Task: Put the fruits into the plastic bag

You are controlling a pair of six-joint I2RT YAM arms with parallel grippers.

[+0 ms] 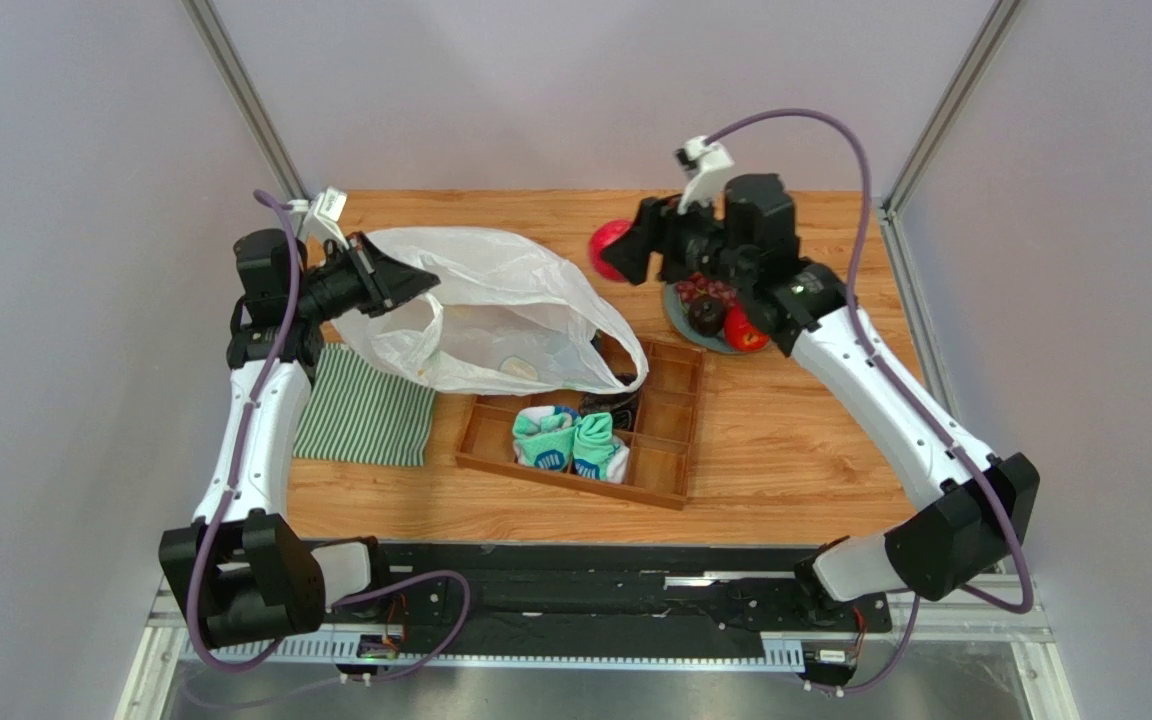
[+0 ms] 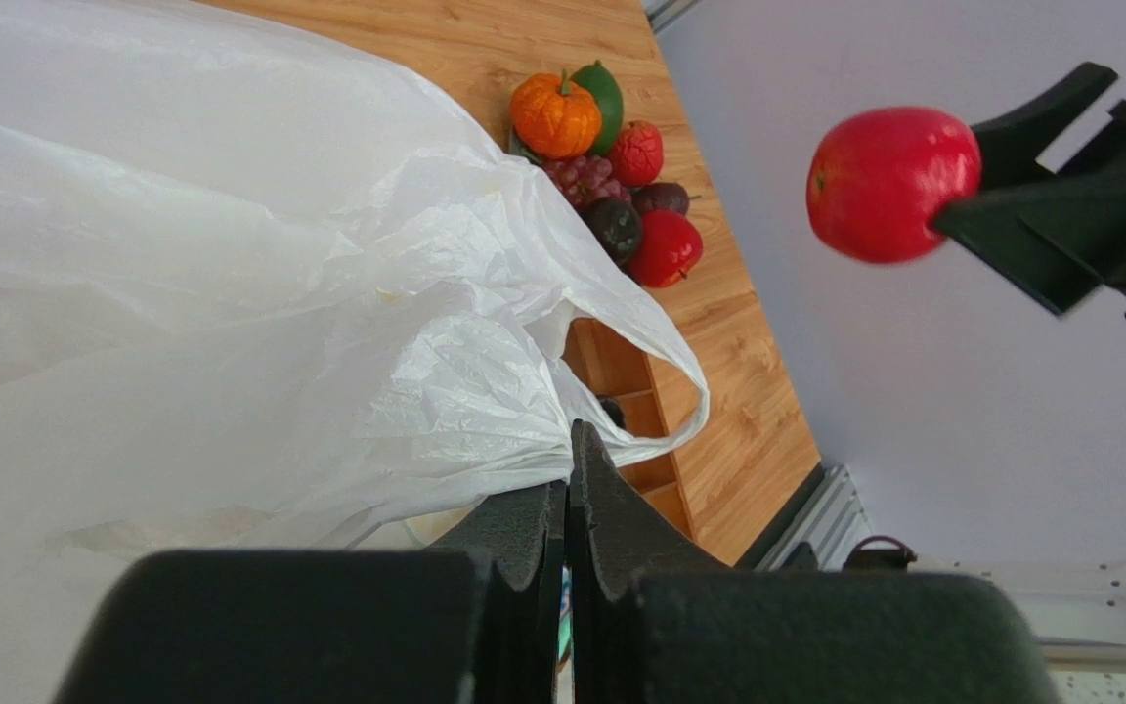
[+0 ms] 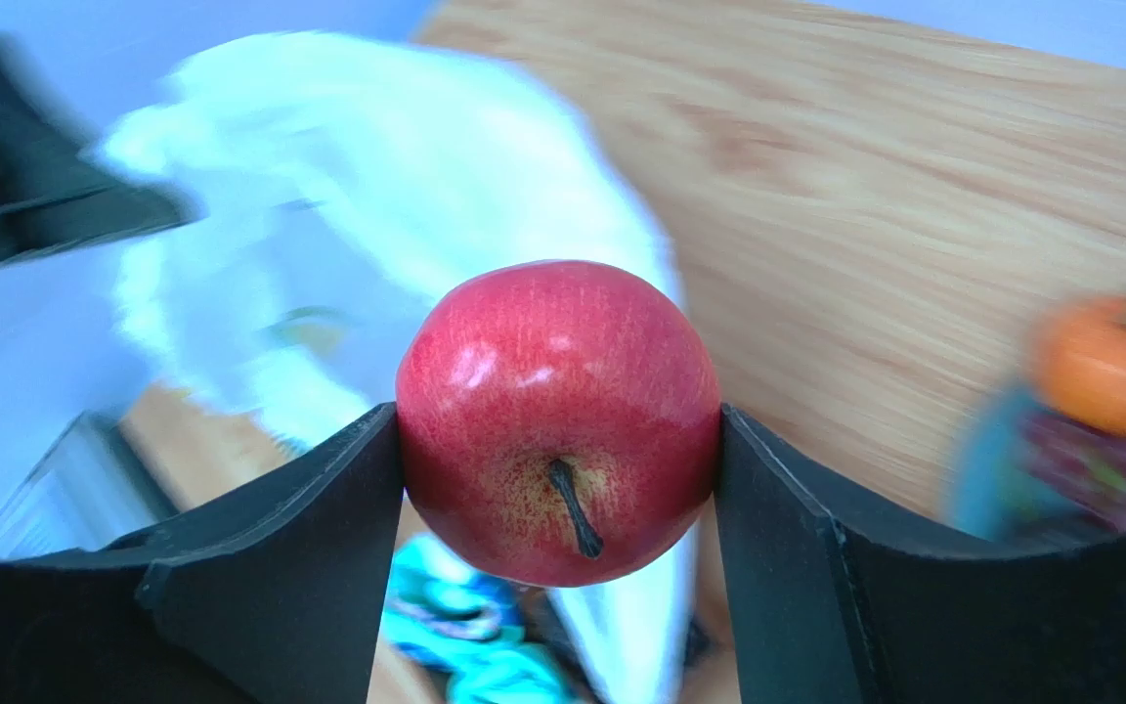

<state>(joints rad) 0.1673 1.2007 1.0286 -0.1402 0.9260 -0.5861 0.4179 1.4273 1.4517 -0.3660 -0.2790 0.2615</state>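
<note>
Wooden tray [image 1: 666, 422]: compartmented, on the counter [image 1: 823, 450], nearest the arm bases; rolled teal socks [image 1: 573, 440] lie in its near compartments.
Striped cloth [image 1: 367, 408]: green and white, folded, flat on the counter left of the tray.
Plastic bag [image 1: 485, 308]: white, translucent, crinkled; left side lifted off the counter, right loop handle draped over the tray's far edge.
Left end effector [image 2: 569, 455]: jaws fully closed, pinching the bag's left rim.
Right end effector [image 1: 620, 252]: jaws wide, clamped on a red apple [image 3: 557, 418], one finger on each side; apple held off the counter, between bag and plate.
Plate [image 1: 677, 320]: far right of the counter, carrying the other fruits [image 2: 584, 176]: an orange ribbed one, a green one, grapes, dark purple ones, red ones.
</note>
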